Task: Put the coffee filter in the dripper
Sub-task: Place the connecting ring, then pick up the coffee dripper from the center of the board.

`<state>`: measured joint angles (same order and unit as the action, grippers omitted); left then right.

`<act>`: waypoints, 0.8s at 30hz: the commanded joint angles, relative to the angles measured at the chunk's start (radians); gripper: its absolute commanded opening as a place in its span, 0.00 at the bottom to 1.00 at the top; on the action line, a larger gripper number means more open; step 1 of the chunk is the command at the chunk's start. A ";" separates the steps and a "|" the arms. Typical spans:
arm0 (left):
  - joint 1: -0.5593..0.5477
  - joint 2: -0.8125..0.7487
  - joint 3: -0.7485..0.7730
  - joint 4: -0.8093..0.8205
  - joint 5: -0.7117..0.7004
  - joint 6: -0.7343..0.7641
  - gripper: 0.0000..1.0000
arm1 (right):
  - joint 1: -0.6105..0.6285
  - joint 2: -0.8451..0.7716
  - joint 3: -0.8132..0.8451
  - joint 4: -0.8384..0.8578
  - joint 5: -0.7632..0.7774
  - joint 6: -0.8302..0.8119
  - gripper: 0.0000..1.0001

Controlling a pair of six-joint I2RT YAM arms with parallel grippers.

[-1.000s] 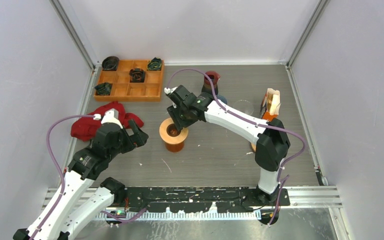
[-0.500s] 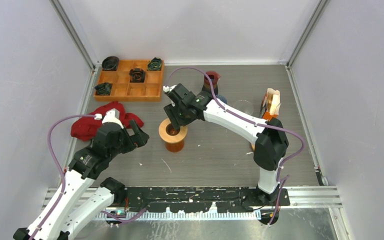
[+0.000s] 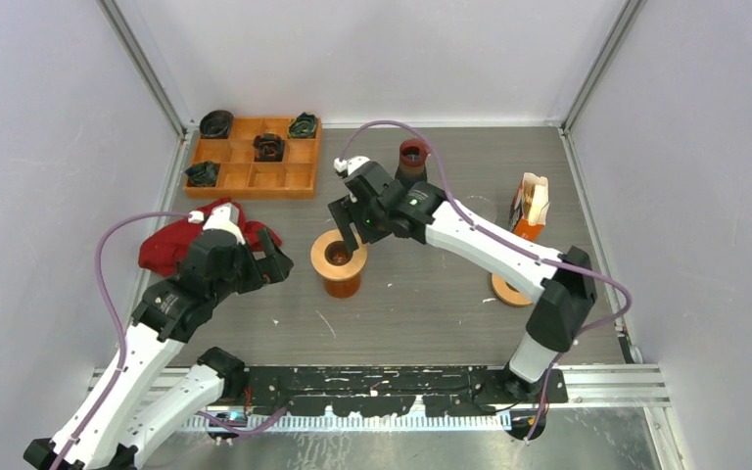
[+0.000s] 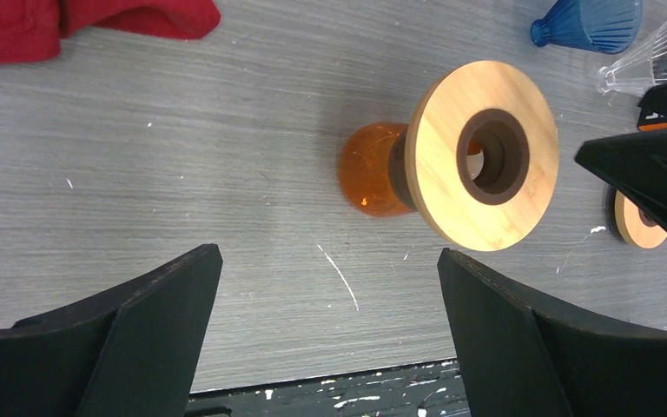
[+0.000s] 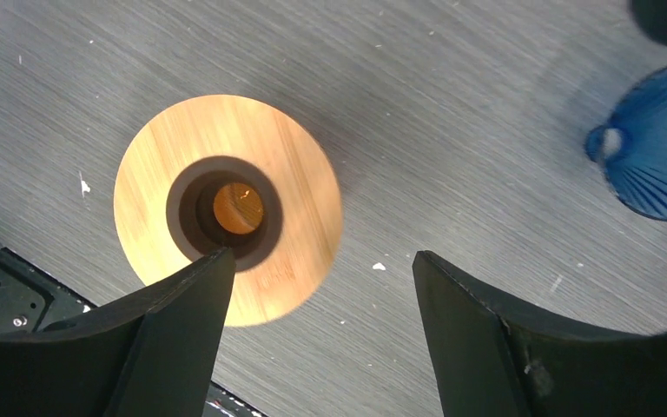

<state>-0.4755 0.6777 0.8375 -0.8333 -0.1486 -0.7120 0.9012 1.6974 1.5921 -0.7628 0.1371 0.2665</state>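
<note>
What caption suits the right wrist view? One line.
Right gripper, jaws open, hovering over the wooden disc with its brown centre ring; blue fluted dripper at right edge.

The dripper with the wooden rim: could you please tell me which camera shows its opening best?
The right wrist view: it looks straight down into the dripper, with the rim almost whole. The left wrist view shows the dripper side-on and tilted. The top external view shows it small, partly under the right pincer.
</note>
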 commanded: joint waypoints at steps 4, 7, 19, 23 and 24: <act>0.005 0.079 0.154 -0.038 0.006 0.170 0.99 | -0.076 -0.181 -0.095 0.071 0.154 0.007 0.84; 0.006 0.135 0.197 -0.046 -0.004 0.236 0.99 | -0.168 -0.221 -0.166 0.112 0.134 0.007 0.84; 0.006 0.257 0.293 0.027 -0.004 0.404 0.99 | -0.464 -0.218 -0.306 0.310 0.002 -0.023 0.84; 0.007 0.252 0.254 0.053 -0.027 0.452 0.99 | -0.527 -0.163 -0.312 0.357 -0.041 -0.017 0.81; 0.010 0.246 0.243 0.054 -0.020 0.461 0.99 | -0.543 -0.148 -0.310 0.368 -0.057 -0.015 0.80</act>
<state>-0.4755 0.9386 1.0985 -0.8524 -0.1539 -0.3252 0.4026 1.5085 1.2789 -0.5095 0.1432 0.2573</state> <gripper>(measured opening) 0.991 0.817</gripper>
